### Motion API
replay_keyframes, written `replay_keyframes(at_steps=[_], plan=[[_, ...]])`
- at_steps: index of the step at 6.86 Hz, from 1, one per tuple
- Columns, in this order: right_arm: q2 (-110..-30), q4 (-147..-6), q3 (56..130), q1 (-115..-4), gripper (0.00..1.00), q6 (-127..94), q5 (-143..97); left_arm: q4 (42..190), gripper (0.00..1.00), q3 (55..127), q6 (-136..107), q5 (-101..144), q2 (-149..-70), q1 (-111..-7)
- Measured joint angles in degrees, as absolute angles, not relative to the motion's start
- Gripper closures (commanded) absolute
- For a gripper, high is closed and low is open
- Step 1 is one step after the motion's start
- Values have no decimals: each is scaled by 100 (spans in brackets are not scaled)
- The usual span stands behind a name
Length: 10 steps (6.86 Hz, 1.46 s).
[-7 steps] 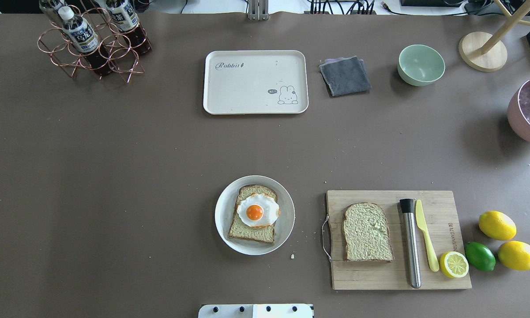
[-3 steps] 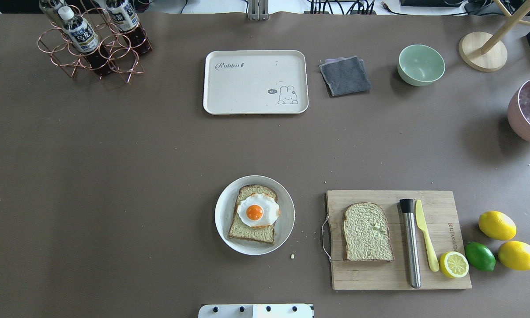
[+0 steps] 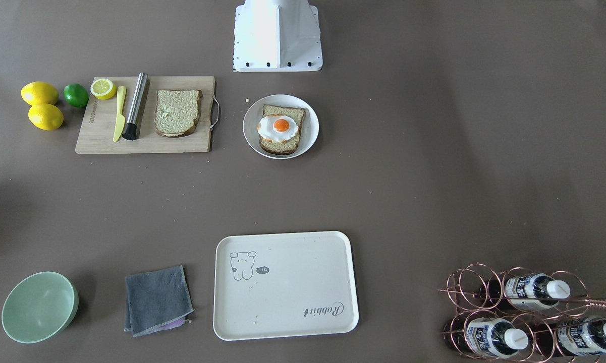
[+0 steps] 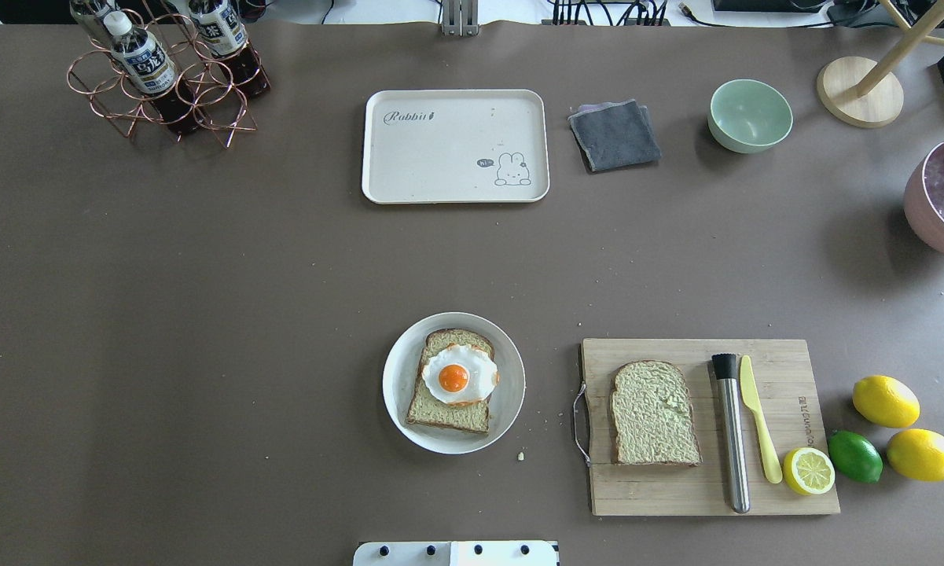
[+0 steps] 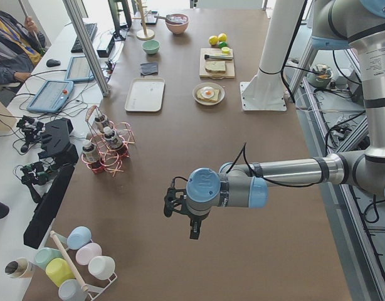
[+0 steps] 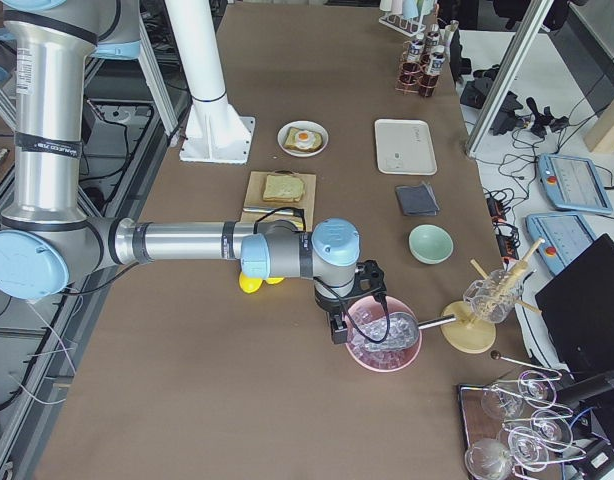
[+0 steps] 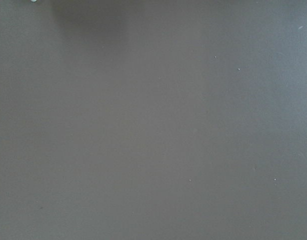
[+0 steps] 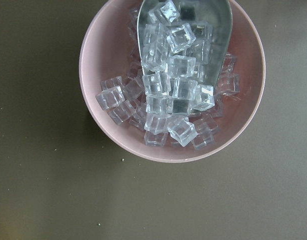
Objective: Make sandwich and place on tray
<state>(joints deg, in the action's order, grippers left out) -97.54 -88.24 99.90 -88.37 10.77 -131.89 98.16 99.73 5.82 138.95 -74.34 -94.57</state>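
Note:
One bread slice (image 4: 448, 417) lies on a round white plate (image 4: 397, 385) with the fried egg (image 4: 457, 375) on top. A second bread slice (image 4: 654, 413) lies flat on the wooden cutting board (image 4: 652, 491) to the right. The cream tray (image 4: 454, 145) sits empty at the far middle. Neither gripper shows in the overhead or front views. The left gripper (image 5: 192, 231) hangs over bare table far to the robot's left. The right gripper (image 6: 336, 327) hangs over a pink bowl of ice. Both are open.
On the board lie a steel muddler (image 4: 731, 432), a yellow knife (image 4: 758, 417) and a lemon half (image 4: 808, 470). Lemons and a lime (image 4: 854, 456) lie beside it. A grey cloth (image 4: 615, 135), green bowl (image 4: 749, 115) and bottle rack (image 4: 165, 75) stand far back.

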Motion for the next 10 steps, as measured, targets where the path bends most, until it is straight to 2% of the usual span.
replay_keyframes(at_steps=[7, 10], plan=[[-9889, -8833, 10008, -8779, 1, 900, -13828, 10148, 3, 10015, 585, 13898, -7253, -9457], [-10114, -8068, 10576, -8117, 2, -1187, -14314, 10227, 3, 10008, 566, 13898, -7222, -9454]])
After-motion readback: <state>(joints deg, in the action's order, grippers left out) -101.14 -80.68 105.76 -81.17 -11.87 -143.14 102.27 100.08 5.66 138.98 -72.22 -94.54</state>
